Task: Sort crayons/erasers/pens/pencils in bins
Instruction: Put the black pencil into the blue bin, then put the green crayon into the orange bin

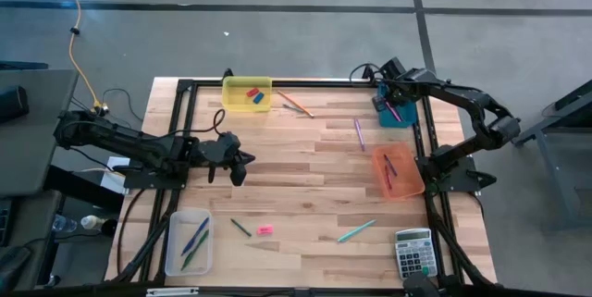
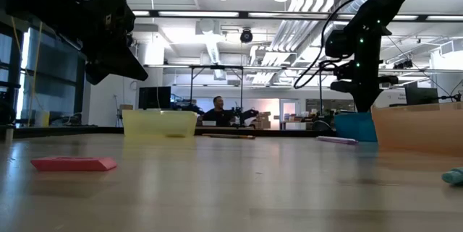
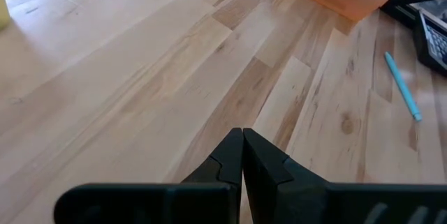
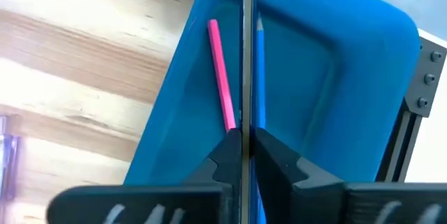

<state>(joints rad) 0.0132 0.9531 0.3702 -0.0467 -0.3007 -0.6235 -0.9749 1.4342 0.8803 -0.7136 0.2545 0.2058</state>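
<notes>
Drop-off step: right gripper (image 4: 242, 137) hangs over the teal bin (image 4: 335, 77) at the desk's far right corner, fingers pinching a thin dark pencil (image 4: 246, 49) above the pink stick (image 4: 222, 74) inside; next likely release; left gripper (image 3: 242, 140) closed, empty, near left edge.

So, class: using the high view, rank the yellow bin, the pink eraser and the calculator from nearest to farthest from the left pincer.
1. Yellow bin, at the far edge, nearest the left pincer.
2. Pink eraser, toward the near edge.
3. Calculator, at the near right corner, farthest.
</notes>
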